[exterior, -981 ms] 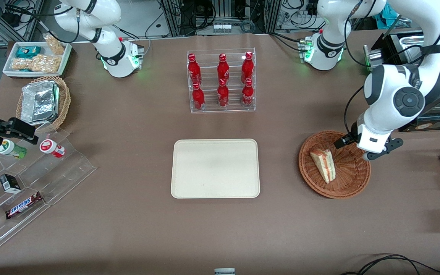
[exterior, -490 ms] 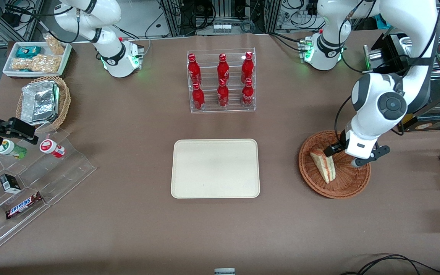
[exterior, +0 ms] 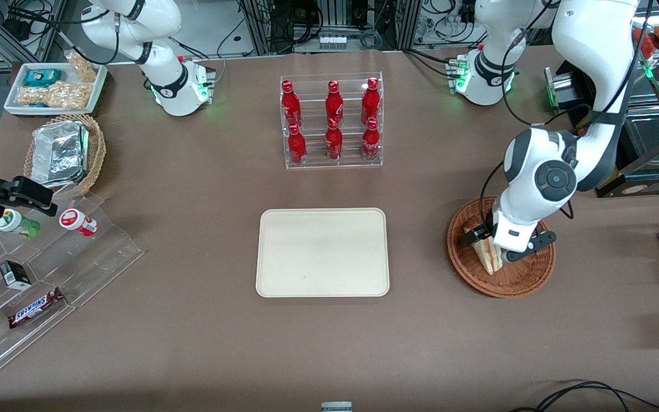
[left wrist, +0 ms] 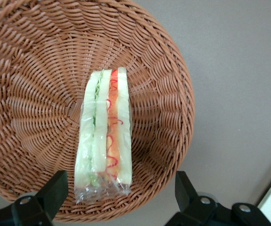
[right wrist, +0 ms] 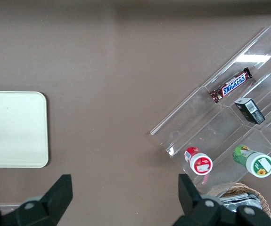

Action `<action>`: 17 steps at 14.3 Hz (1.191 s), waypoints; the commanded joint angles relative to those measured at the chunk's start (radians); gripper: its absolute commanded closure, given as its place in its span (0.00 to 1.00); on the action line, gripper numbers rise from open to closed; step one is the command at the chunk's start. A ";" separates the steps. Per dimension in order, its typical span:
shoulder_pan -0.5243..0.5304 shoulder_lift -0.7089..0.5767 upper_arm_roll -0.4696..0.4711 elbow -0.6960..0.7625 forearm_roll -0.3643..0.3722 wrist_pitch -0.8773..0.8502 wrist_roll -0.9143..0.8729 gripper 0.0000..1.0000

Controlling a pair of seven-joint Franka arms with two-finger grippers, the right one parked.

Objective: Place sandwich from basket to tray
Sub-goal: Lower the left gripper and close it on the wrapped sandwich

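Note:
The sandwich (exterior: 487,256), a wrapped white-bread wedge with green and orange-red layers, lies in the round reddish-brown basket (exterior: 527,274) toward the working arm's end of the table. My left gripper (exterior: 493,249) hangs low over the basket, right above the sandwich, and hides much of it in the front view. In the left wrist view the gripper (left wrist: 120,193) is open, its two black fingers (left wrist: 55,188) standing either side of the sandwich (left wrist: 104,136) at its wrapped wide end, apart from it. The basket (left wrist: 31,70) shows around it. The cream tray (exterior: 322,252) lies flat mid-table.
A clear rack of red bottles (exterior: 332,120) stands farther from the camera than the tray. At the parked arm's end are a stepped acrylic display with snacks (exterior: 49,269), a tan basket with a foil container (exterior: 63,151) and a white snack tray (exterior: 55,86).
The left arm has swung across the basket toward the tray and come down. Its gripper, earlier over the basket's rim, now stands over the sandwich.

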State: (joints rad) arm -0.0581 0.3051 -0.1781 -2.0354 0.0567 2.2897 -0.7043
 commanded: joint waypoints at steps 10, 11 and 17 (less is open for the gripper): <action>0.000 0.091 0.034 0.055 0.018 -0.091 -0.012 0.33; 0.001 0.092 0.035 0.085 0.018 -0.131 -0.011 0.33; 0.001 0.137 0.038 0.139 0.054 -0.165 -0.023 0.69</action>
State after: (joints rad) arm -0.0547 0.4153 -0.1396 -1.9379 0.0878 2.1443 -0.7047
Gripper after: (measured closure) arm 0.436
